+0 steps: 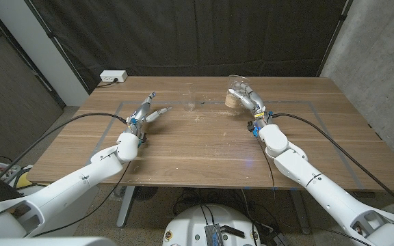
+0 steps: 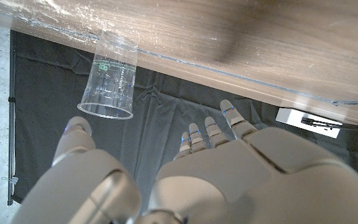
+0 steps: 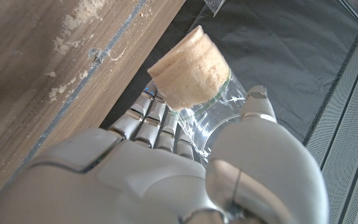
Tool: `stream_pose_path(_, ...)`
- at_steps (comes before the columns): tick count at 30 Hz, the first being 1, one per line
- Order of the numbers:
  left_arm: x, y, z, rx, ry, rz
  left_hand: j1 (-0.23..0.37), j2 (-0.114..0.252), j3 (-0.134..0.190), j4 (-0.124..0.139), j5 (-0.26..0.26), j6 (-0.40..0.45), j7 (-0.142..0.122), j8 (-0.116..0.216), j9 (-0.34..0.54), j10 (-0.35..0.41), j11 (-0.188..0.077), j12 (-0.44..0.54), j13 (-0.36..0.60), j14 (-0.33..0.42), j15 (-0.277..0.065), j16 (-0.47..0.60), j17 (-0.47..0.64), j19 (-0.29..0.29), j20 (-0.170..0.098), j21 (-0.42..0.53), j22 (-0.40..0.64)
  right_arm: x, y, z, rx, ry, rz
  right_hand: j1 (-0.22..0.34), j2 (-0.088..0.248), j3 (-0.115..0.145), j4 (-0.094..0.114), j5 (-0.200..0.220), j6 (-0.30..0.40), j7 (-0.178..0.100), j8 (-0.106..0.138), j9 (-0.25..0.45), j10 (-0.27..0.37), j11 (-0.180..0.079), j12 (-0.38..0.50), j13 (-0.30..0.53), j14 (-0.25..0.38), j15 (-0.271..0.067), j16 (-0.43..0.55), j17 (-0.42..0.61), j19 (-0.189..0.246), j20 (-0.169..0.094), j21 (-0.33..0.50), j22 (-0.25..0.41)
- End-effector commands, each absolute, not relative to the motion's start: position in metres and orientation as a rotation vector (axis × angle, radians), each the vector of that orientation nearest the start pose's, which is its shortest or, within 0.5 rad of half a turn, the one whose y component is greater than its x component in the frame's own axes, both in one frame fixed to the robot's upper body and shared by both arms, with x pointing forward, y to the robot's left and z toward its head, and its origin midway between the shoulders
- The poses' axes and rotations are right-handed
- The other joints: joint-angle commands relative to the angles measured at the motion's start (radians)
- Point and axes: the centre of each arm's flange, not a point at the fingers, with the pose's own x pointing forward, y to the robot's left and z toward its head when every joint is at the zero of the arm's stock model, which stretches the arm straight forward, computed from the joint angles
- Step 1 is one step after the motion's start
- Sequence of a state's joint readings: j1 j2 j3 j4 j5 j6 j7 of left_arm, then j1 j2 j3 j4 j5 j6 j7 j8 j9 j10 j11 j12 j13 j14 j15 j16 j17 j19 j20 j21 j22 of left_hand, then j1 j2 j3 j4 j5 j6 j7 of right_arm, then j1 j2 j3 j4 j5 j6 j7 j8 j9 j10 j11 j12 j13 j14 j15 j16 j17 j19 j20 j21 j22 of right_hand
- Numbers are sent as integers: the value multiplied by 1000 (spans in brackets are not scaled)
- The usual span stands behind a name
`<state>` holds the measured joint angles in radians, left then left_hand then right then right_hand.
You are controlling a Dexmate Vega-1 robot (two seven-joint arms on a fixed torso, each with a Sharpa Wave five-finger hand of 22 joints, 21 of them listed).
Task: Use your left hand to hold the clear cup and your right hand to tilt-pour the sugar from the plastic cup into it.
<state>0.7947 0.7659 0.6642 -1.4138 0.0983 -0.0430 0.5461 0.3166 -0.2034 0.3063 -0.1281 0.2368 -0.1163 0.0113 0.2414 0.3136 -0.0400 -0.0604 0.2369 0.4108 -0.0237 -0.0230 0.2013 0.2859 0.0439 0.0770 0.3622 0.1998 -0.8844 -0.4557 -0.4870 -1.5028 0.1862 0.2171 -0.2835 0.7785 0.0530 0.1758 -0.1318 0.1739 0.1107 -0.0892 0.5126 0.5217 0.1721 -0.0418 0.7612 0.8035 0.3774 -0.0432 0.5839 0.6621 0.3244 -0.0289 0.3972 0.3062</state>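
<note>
Your right hand (image 1: 250,100) grips sugar-filled plastic cup (image 1: 236,91) at 1 o'clock, left hand (image 1: 144,113) spread, empty; next: grasp clear cup (image 1: 190,99).

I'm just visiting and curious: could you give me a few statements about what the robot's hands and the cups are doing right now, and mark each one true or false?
1. The right hand holds the plastic cup with brown sugar in it. True.
2. The left hand grips the clear cup. False: its fingers are spread and apart from the cup, which stands alone on the table.
3. The clear cup stands upright. True.
4. Sugar is streaming into the clear cup. False: the two cups are apart and the clear cup looks empty.
5. A white power strip sits at the table's far left corner. True.
</note>
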Motion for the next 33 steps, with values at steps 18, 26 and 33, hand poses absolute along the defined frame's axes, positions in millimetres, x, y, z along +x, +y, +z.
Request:
stream_pose_path(18,677,284,-17,1041,-656,203,-3,15,-64,-17,23,62,-16,31,2,35,-13,28,14,13,-12,21,7,19,-6,-1,-1,604,-199,-40,-260,-713,76,0,12,12,-4,8,9,7,9,9,12,2,-8,8,11,-156,-11,-6,-3,-9,5,-5)
stream_pose_path(26,694,274,-10,1060,-640,185,3,16,-74,-21,28,61,-16,31,2,28,-13,27,17,8,-13,19,8,17,-8,-4,-1,602,-201,-43,-259,-715,76,-1,14,13,-4,8,13,9,11,10,15,3,-10,9,10,-154,-13,-5,-4,-11,5,-6)
stream_pose_path(33,714,262,-5,1085,-642,150,9,17,-83,-23,32,59,-24,31,2,27,-15,28,18,6,-16,18,9,16,-9,-6,0,599,-203,-42,-272,-715,74,-3,13,13,-3,8,14,9,12,10,16,3,-11,10,11,-155,-15,-6,-5,-11,5,-8)
